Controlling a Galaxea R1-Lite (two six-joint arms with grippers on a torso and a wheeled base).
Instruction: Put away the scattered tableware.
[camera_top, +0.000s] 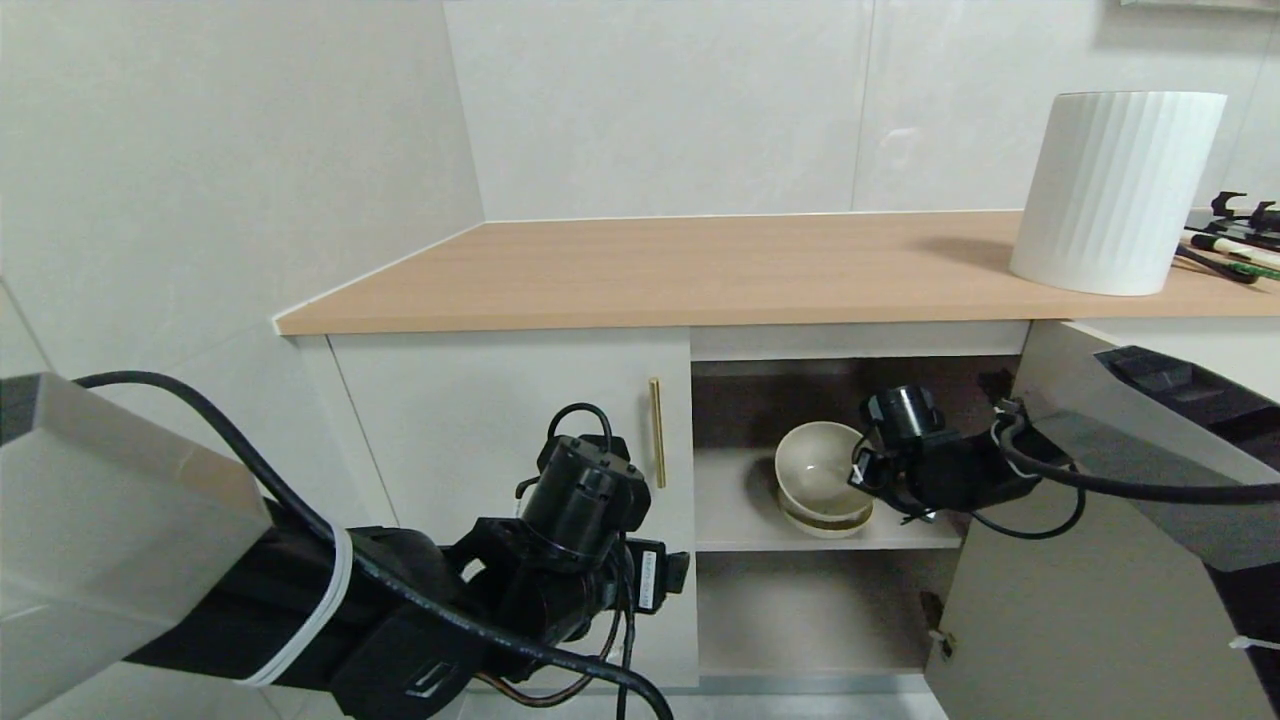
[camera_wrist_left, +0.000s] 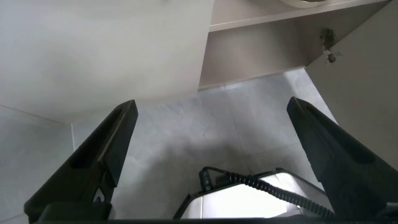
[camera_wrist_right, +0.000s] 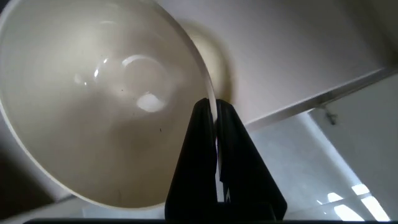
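Observation:
A cream bowl hangs tilted inside the open cabinet, with my right gripper shut on its rim. Just below it a second cream bowl rests on the middle shelf; whether the two touch I cannot tell. The right wrist view looks into the held bowl, its rim pinched between the dark fingers of the right gripper, and the other bowl peeks out behind it. My left gripper is open, holds nothing, and hangs low over the grey floor in front of the closed cabinet door.
The right cabinet door stands swung open beside my right arm. The left door carries a gold handle. On the wooden counter stand a tall white ribbed container and some pens at the far right.

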